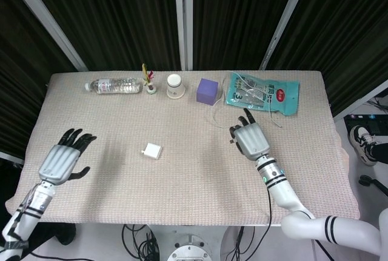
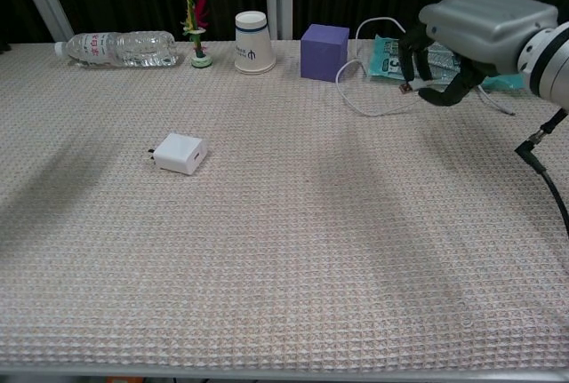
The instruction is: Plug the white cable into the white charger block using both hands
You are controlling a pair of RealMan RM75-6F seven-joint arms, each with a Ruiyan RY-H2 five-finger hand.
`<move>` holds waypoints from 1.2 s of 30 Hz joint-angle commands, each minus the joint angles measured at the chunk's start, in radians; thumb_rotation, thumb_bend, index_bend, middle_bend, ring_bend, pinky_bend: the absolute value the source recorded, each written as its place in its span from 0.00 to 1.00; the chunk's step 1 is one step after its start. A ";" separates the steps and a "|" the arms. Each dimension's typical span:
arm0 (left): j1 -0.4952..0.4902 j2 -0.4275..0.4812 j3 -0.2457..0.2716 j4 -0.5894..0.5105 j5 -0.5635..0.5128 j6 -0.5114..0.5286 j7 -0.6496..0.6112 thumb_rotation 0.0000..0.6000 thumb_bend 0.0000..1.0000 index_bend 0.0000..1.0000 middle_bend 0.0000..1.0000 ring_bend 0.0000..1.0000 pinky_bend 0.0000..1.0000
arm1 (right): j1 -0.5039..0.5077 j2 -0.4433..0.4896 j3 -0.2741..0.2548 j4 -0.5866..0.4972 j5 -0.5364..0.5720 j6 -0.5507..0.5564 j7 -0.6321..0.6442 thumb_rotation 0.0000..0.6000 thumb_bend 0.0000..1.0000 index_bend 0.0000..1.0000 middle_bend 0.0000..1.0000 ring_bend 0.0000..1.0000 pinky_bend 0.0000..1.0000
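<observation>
1. Near the middle of the table [image 1: 91,200], slightly toward its left edge, the white charger block [image 1: 152,151] lies flat on the woven cloth, untouched.
2. Raised above the right half, the right hand [image 2: 462,32] pinches the plug end of the white cable [image 2: 360,103] in curled fingertips; the cable trails back toward the far edge.
3. Over the front left corner, the left hand [image 1: 63,161] hovers with fingers spread, holding nothing.
4. Along the far edge, from left to right: a clear water bottle [image 1: 113,85], a small flower stem [image 1: 147,78], a paper cup [image 1: 174,86], a purple cube [image 1: 207,91] and a teal packet [image 1: 265,94].
</observation>
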 commanded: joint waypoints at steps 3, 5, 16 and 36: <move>-0.162 -0.111 -0.053 0.075 -0.105 -0.185 0.094 1.00 0.26 0.15 0.12 0.00 0.00 | -0.019 0.093 0.040 -0.068 0.042 0.034 0.023 1.00 0.32 0.55 0.52 0.21 0.04; -0.192 -0.146 -0.050 0.099 -0.111 -0.211 0.116 1.00 0.26 0.15 0.12 0.00 0.00 | -0.024 0.114 0.038 -0.080 0.052 0.038 0.025 1.00 0.32 0.55 0.52 0.21 0.04; -0.299 -0.313 -0.033 0.217 -0.146 -0.289 0.198 1.00 0.29 0.17 0.13 0.00 0.00 | -0.028 0.131 0.013 -0.066 0.066 0.028 0.065 1.00 0.32 0.55 0.52 0.21 0.04; -0.366 -0.427 -0.037 0.289 -0.261 -0.307 0.182 1.00 0.33 0.26 0.26 0.05 0.02 | -0.034 0.128 -0.013 -0.027 0.062 0.026 0.120 1.00 0.32 0.56 0.52 0.21 0.04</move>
